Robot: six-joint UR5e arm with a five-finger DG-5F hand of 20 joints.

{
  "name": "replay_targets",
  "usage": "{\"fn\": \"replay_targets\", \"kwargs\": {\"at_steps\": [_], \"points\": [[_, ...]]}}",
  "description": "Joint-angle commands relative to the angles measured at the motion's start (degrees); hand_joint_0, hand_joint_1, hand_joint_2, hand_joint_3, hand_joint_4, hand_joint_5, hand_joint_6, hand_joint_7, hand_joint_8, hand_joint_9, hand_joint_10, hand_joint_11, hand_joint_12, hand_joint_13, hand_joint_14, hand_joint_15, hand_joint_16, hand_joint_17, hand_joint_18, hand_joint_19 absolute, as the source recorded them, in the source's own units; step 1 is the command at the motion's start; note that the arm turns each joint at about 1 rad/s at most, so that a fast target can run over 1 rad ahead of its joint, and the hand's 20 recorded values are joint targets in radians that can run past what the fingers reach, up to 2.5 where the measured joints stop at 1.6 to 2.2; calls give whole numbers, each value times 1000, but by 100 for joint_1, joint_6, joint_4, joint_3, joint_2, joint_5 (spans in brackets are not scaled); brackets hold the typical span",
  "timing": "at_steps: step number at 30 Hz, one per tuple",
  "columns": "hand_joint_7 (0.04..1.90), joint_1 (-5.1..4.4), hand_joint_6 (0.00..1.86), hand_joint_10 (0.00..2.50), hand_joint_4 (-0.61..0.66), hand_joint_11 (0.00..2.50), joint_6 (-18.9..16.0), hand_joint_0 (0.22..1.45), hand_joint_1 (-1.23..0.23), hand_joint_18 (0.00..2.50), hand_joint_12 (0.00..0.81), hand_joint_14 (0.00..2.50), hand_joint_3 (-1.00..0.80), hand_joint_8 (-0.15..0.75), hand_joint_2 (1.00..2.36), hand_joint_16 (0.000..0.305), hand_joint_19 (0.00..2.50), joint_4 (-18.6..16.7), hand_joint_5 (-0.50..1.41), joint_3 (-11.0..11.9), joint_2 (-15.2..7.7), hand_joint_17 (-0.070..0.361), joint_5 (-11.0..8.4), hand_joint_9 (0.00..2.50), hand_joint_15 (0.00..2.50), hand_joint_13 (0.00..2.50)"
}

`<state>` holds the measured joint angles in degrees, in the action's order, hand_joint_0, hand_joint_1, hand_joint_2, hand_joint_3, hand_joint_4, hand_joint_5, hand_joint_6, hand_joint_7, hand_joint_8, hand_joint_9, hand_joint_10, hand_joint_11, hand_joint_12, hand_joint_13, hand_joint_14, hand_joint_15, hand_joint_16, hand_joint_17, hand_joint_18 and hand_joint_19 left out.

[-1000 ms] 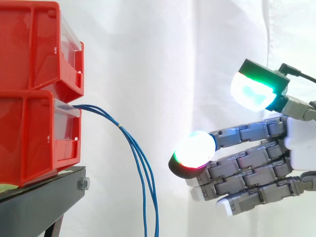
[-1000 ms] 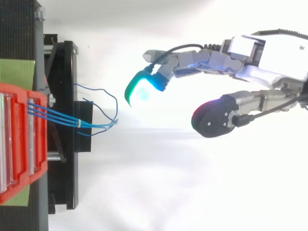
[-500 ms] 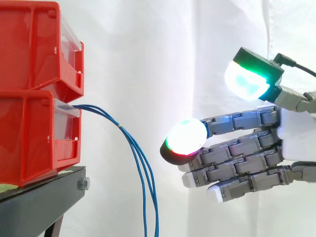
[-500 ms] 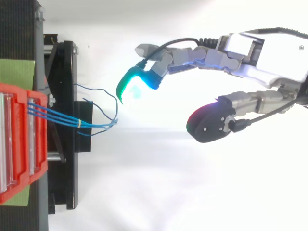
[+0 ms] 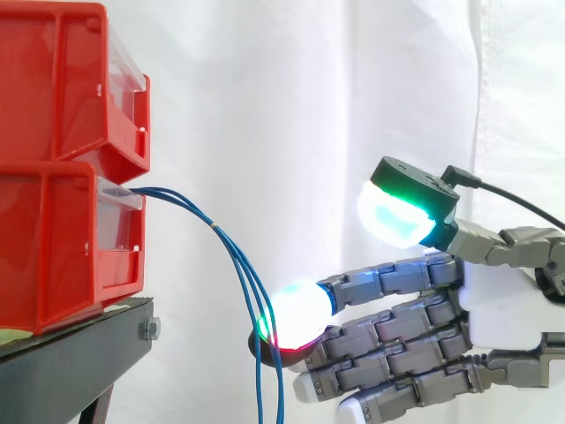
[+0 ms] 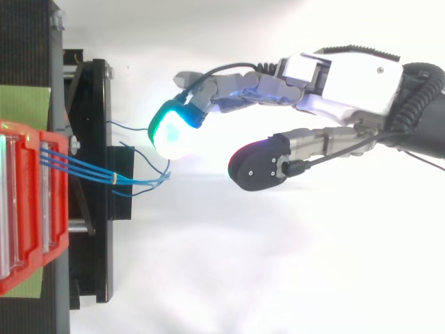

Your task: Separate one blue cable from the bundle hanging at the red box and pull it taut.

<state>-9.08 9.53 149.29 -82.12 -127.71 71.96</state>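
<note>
Side view, far left: two red bins stacked on the black stand (image 5: 71, 362), upper bin (image 5: 62, 79) over lower bin (image 5: 53, 247), fronts near the stand's right edge. Top view shows a green mat (image 6: 24, 104) under them. Blue cables (image 5: 181, 201) come out of the lower bin's front near its top, run together down & rightward past the stand's edge, then hang free before the white curtain (image 5: 291, 106), clear of the stand. From above, the cables (image 6: 83, 171) leave the bin as separate strands, meet at a small pale tie (image 6: 115, 179), then fan out; one strand (image 6: 132, 128) loops wider than the rest. Next comes the robot hand (image 5: 499, 305): fingers straight, reaching toward the cables, thumb raised well off them, so it's spread apart w/ nothing clamped. The leading fingertip pad (image 5: 298, 314), glowing white w/ green & red at its rim, overlaps the hanging strands in side view. Top view puts it (image 6: 172, 132) just beside the wide loop; can't tell if it touches. The thumb pad (image 5: 397, 216), green & white, sits above and right of it, apart from the cables.
</note>
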Motion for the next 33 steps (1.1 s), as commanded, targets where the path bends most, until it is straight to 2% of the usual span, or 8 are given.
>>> {"fn": "replay_targets", "kwargs": {"at_steps": [1,5,12,21,23,25,28,33], "points": [[718,20,502,0,206,0,5,555,-445,218,330,0,-500,242,1000,46,334,-5,-256,65,-26,104,38,77,50,183],[717,29,502,0,207,0,49,555,-445,222,330,0,-500,242,1000,46,331,-67,-255,65,-35,104,29,83,37,185],[717,11,502,0,210,0,392,556,-445,229,330,2,-500,241,1000,46,335,-436,-253,82,-105,104,73,88,40,187],[720,-15,502,0,220,0,365,557,-444,245,329,0,-500,244,1000,47,338,-462,-247,100,-176,105,91,118,43,206],[718,-6,502,0,222,0,330,557,-445,248,328,0,-500,245,1000,46,338,-436,-246,205,-290,104,91,125,40,209],[719,47,502,0,228,0,181,557,-444,250,327,0,-500,246,1000,46,338,-401,-242,390,-483,104,196,142,34,210],[719,55,502,0,234,0,-30,558,-447,256,329,0,-500,251,1000,46,336,-286,-238,513,-501,104,389,169,34,223],[729,47,502,0,247,0,49,562,-466,328,334,1,-500,266,1000,47,347,-163,-224,724,-510,105,424,273,58,311]]}}
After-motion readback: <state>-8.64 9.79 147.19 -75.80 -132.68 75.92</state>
